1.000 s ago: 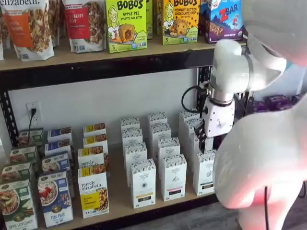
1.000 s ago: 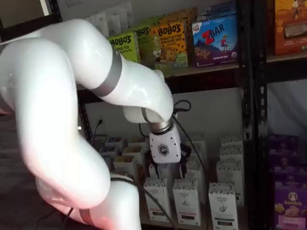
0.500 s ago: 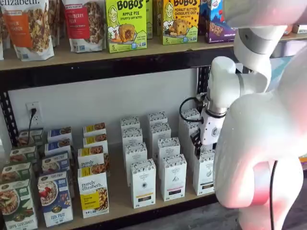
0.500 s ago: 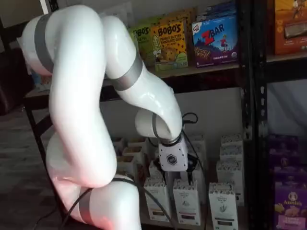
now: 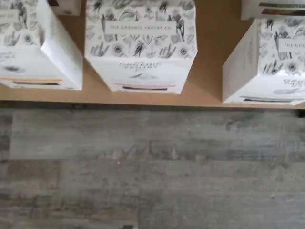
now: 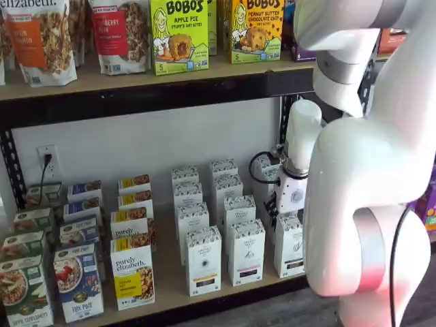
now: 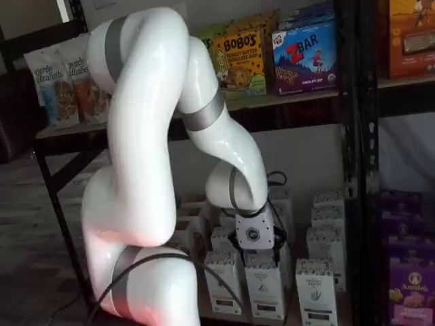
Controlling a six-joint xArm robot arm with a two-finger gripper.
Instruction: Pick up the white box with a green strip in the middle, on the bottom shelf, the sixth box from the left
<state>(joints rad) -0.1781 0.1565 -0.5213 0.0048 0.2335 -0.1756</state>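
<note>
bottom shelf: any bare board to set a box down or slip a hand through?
Bare board on the bottom shelf runs in strips between the purely elizabeth box and the white cartons, and between carton columns. The cereal boxes at the far end stand crowded.

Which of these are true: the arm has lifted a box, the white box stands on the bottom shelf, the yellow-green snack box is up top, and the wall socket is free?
1. The gripper holds a box in the air. False: it is open and empty, low over the white boxes.
2. The white box stands on the bottom shelf. True.
3. The yellow-green snack box sits on the upper shelf. True.
4. The wall socket is free. False: a black cable is plugged in.
</note>
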